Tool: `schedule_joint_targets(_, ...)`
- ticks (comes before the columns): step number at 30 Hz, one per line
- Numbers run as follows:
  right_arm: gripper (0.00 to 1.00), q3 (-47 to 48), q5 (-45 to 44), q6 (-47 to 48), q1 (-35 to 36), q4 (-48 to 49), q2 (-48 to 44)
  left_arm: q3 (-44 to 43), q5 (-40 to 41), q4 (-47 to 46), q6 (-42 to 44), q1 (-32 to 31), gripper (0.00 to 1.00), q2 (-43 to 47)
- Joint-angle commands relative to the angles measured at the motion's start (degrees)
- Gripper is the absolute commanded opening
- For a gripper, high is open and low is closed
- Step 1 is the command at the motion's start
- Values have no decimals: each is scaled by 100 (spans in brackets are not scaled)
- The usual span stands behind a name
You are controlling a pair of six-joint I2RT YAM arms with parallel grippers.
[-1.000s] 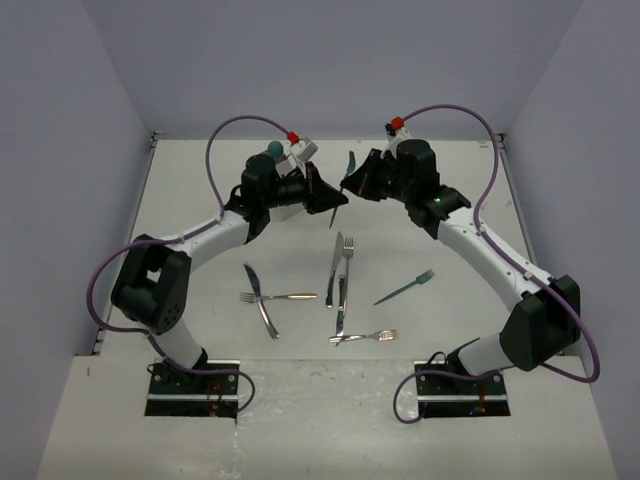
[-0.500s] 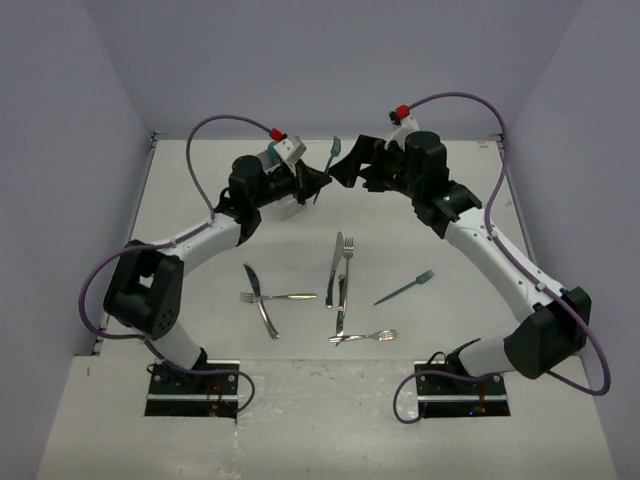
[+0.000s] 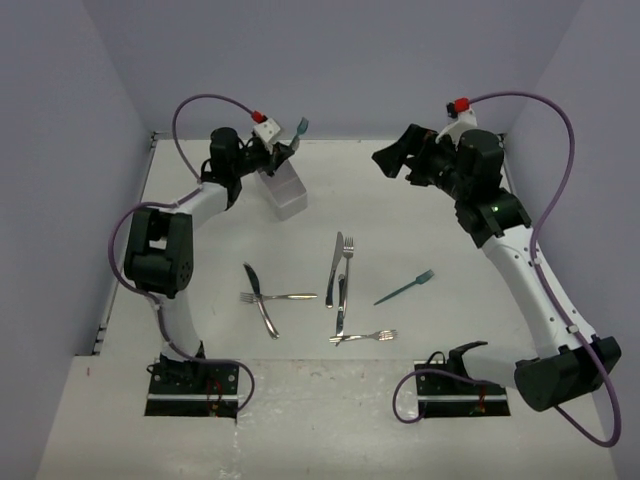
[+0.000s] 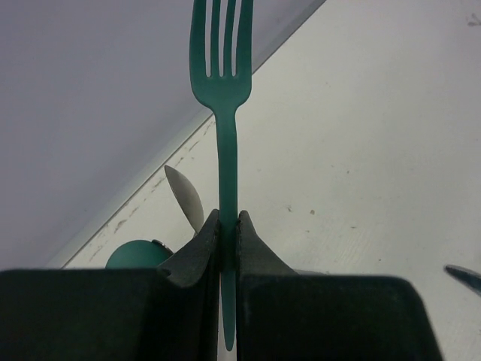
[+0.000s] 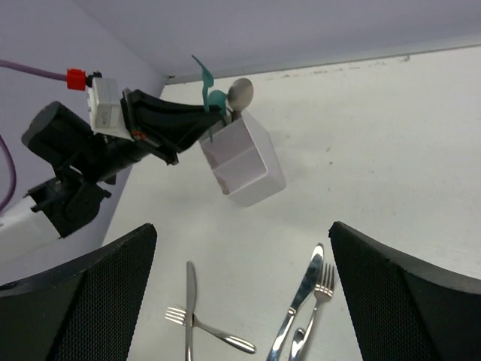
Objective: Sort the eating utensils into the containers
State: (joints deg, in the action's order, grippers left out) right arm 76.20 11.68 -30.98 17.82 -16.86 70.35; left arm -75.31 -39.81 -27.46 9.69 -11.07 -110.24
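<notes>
My left gripper (image 3: 288,148) is shut on the handle of a teal plastic fork (image 3: 302,126), tines pointing away (image 4: 224,75), held over the far end of the white containers (image 3: 284,192). In the left wrist view the jaws (image 4: 228,226) pinch the handle, and a silver spoon (image 4: 184,197) and a teal spoon bowl (image 4: 135,254) show just below. My right gripper (image 3: 388,160) hangs open and empty at the back right, high above the table (image 5: 242,228). It looks down on the containers (image 5: 244,162) and the held fork (image 5: 204,79).
Loose utensils lie mid-table: a crossed knife and fork (image 3: 262,298), a cluster of knives and a fork (image 3: 340,270), another teal fork (image 3: 404,287) and a silver fork (image 3: 366,337). Walls close in the back and both sides.
The left gripper shut on the teal fork and swung left with it to the containers. The right gripper let go, opened wide and drew back to the right.
</notes>
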Motion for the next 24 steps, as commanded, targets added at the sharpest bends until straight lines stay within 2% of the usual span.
schedule_joint_targets(1,99,96,10,303,-68,-536,67,-519,-62,295,946,-36,0,-226)
schedule_joint_targets(5,99,123,-96,295,-69,-599,137,-713,-62,452,1236,-18,0,-516)
schedule_joint_targets(11,99,132,-324,338,-69,-696,155,-362,-140,145,1290,17,0,-552)
schedule_joint_targets(20,99,167,-342,365,-69,-695,295,7,-88,338,1377,79,0,-420)
schedule_joint_targets(24,99,123,-351,356,-69,-687,304,78,-53,303,1325,88,9,-420)
